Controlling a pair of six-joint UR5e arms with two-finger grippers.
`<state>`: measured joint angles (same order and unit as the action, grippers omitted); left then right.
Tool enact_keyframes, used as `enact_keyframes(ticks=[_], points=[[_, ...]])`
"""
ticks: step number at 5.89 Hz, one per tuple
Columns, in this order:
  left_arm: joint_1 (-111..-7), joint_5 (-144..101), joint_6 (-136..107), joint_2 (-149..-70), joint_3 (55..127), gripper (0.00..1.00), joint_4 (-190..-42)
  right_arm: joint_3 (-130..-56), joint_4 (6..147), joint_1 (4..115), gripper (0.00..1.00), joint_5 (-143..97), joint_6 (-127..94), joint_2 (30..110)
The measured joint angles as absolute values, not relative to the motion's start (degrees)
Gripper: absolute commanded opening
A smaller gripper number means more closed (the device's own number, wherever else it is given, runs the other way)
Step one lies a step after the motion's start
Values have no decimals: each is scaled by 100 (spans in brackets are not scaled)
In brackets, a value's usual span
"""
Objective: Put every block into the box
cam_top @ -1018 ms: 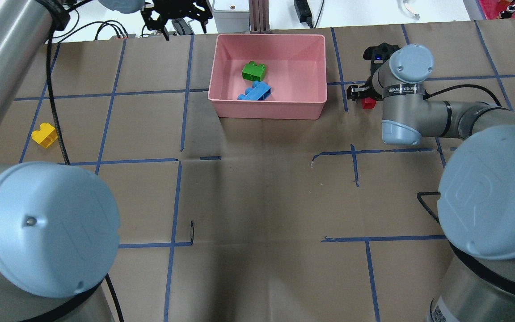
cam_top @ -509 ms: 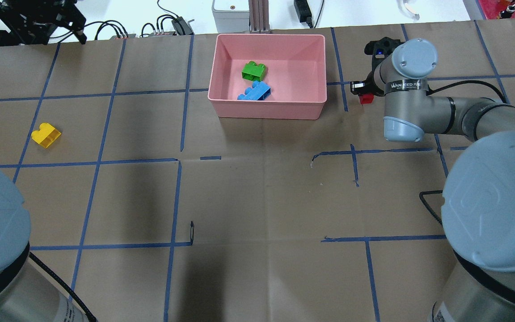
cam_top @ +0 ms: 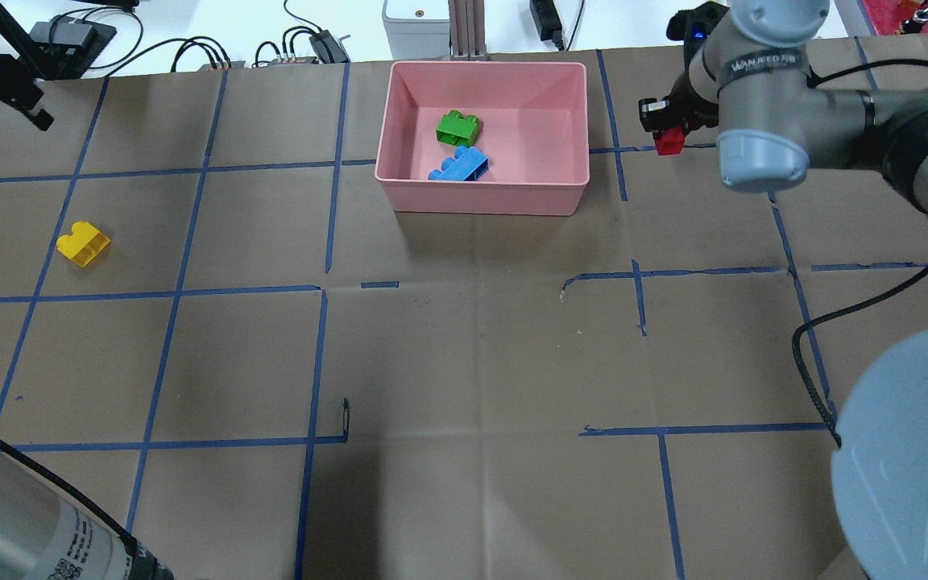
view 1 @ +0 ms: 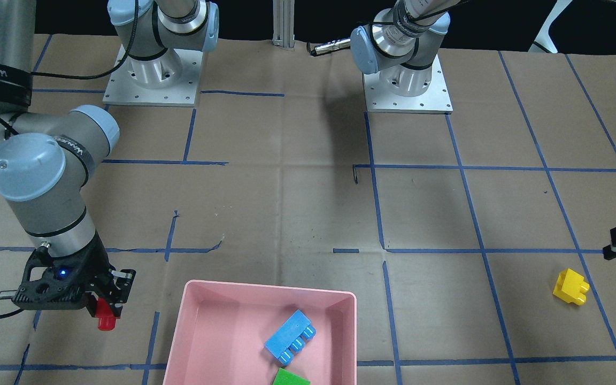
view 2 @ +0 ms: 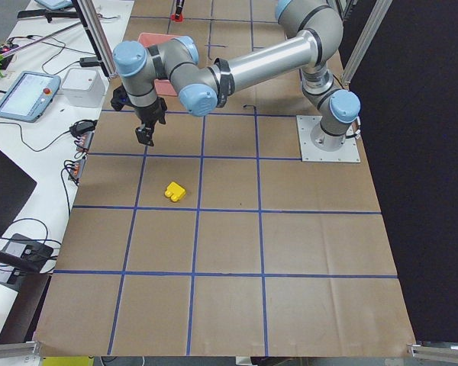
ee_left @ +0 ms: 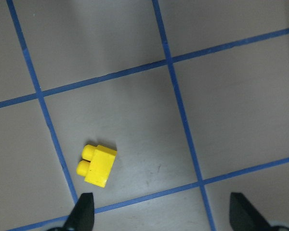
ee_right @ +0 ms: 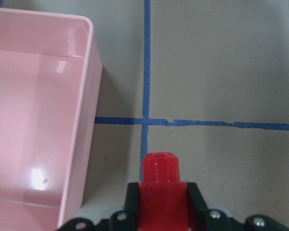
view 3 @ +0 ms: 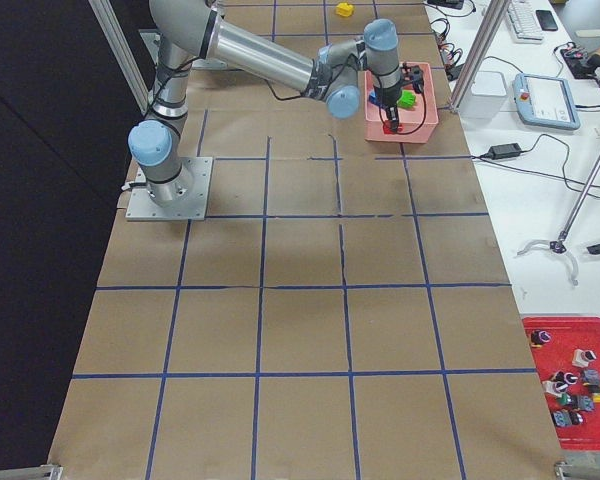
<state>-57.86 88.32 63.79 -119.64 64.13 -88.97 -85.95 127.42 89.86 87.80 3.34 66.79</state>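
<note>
The pink box [cam_top: 482,200] stands at the far middle of the table and holds the green brick [cam_top: 457,127] and the blue brick [cam_top: 460,165]. My right gripper [cam_top: 665,137] is shut on the red brick [ee_right: 160,179] and holds it above the table just right of the box's right wall [ee_right: 84,101]. The front-facing view also shows the red brick [view 1: 106,315] hanging in the jaws. The yellow brick [cam_top: 83,243] lies on the table at the far left. My left gripper [ee_left: 161,211] is open and empty, above the table, the yellow brick [ee_left: 97,164] just ahead of its left finger.
Brown paper with blue tape lines covers the table [cam_top: 464,346]. Cables and a grey unit [cam_top: 416,28] sit beyond the far edge. The right arm's elbow [cam_top: 762,153] hangs over the table right of the box.
My right gripper has risen with the red brick off the table and moved slightly farther away. My left arm has swung left, and its gripper has gone from the far middle to the far left.
</note>
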Motion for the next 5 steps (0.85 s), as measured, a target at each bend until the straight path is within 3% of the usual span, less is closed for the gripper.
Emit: enact_keyframes(ticks=[2,3,4,5], points=[[-5533,8831,7601,-12042,7280,99,-7735,-7962,12956,9746,8,8763,-421,6174],[-5509,8807,7644,-12100,8018,99,-6580,-7849,13481,9973,71,8774,-670,5856],[-5501,8769,7578,-12223,8571,98,-5683,-7808,13703,10075,100,8802,-792,5725],[-5493,8720,7452,-12373,8832,98,-5271,-7768,13752,10105,100,8845,-796,5708]])
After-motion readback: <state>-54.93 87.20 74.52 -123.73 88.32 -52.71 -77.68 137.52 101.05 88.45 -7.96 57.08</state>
